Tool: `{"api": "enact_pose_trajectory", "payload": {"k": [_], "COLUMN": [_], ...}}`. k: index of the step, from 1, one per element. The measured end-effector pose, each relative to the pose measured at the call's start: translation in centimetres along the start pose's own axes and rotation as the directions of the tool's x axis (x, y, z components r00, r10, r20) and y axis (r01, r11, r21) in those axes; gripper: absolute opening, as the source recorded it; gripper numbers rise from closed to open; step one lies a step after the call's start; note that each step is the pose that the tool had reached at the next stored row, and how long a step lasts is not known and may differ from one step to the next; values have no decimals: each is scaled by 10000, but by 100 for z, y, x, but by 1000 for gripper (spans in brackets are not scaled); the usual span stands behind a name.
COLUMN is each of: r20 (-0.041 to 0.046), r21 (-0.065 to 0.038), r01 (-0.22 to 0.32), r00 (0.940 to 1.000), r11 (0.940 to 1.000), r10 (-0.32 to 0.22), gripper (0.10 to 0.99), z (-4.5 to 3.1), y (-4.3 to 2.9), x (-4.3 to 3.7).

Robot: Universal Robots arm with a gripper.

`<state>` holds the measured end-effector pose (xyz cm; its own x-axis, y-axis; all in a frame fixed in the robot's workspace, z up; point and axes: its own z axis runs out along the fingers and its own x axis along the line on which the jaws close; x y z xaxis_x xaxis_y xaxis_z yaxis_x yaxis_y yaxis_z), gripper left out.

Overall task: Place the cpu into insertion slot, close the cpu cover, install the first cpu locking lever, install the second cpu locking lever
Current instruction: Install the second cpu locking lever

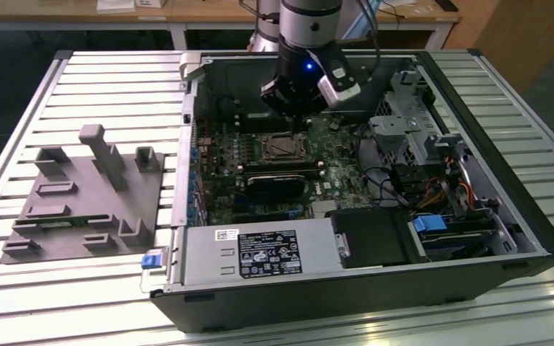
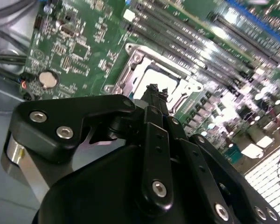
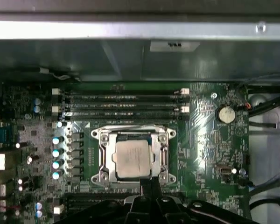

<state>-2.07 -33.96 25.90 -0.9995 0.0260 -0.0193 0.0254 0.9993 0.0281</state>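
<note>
One robot arm reaches down into an open computer case (image 1: 508,209) lying on its side on a slatted metal table (image 1: 104,94). In both wrist views the gripper (image 3: 148,183) hangs just above the near edge of the insertion slot (image 3: 99,136), its black fingers (image 2: 153,100) drawn together to a narrow tip and holding nothing. The cpu (image 3: 131,157), a flat square chip with a dull silver face, already lies in the slot, framed by the silvery cpu cover (image 3: 159,157), which appears to lie flat around it; whether a locking lever is latched cannot be told. The slot sits near the middle of the green motherboard (image 3: 203,126), with long memory slots (image 3: 121,100) on its far side. The chip is probably light and stiff yet fragile, best handled by its edges and never forced. The thin cover and wire levers likely flex a little and want a push at their free ends. The case also holds a grey power supply (image 1: 257,254) at the near side and a drive bay (image 1: 450,231) with a blue tab and bundled cables on the exterior view's right. A grey moulded fixture (image 1: 84,198) with pegs and pockets rests on the table at the exterior view's left, apart from the case.
</note>
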Motion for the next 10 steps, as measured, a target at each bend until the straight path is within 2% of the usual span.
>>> {"api": "enact_pose_trajectory", "payload": {"k": [3,4,6,7,10], "r20": [-4,-17,-43,-50,-63], "r21": [-17,-102,-342,-378,-382], "r01": [0,-2,-9,-10,-10], "r00": [10000,10000,10000,10000,10000], "r11": [10000,9999,9994,9993,9993], "r10": [0,2,7,8,8], "gripper": [106,106,106,106,106], "z": [10,14,18,26,64], "y": [-62,-69,-78,-83,-110], "x": [-2,-2,-2,-2,-2]}}
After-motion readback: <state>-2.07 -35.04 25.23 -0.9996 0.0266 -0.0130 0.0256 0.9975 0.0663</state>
